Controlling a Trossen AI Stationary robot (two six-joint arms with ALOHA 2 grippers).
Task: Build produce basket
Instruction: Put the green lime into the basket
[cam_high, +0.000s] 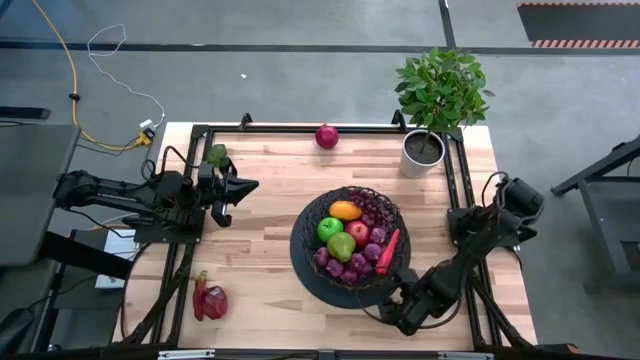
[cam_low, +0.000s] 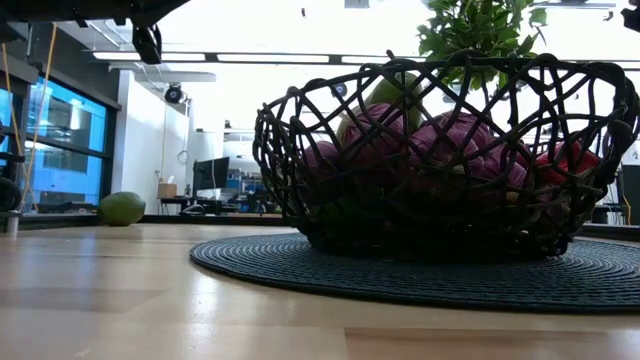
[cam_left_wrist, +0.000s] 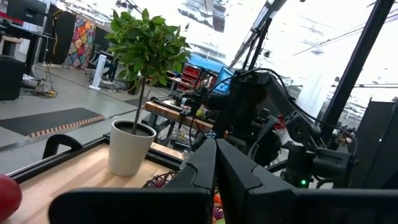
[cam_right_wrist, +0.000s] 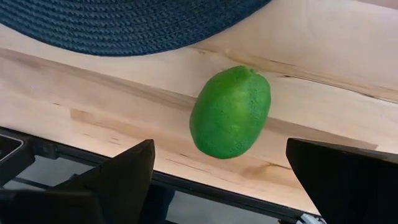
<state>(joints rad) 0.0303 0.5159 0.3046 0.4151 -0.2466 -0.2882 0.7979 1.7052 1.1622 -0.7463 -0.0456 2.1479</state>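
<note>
The basket sits on a round dark mat toward the right of the surface, and it is already well stocked. From above I count one orange-yellow fruit, one green apple, one green pear, one red apple, one red pepper, purple grapes, and several larger purple bulbs.

Several pieces are not in yet, so I judge the job past halfway but not finished. One lime lies on the bare wood just off the mat's edge, near the front of the surface. The right gripper hangs right over it with its fingers spread wide on either side and nothing held, which reads to me as lining up for a pick. Farther off there is one dark red round fruit at the far edge, one green avocado-like piece at the far left, and two red items at the near left corner, one slim and one rounder.

The left gripper waits at the left side, fingers pressed together and empty. One potted plant stands at the far right corner.
</note>
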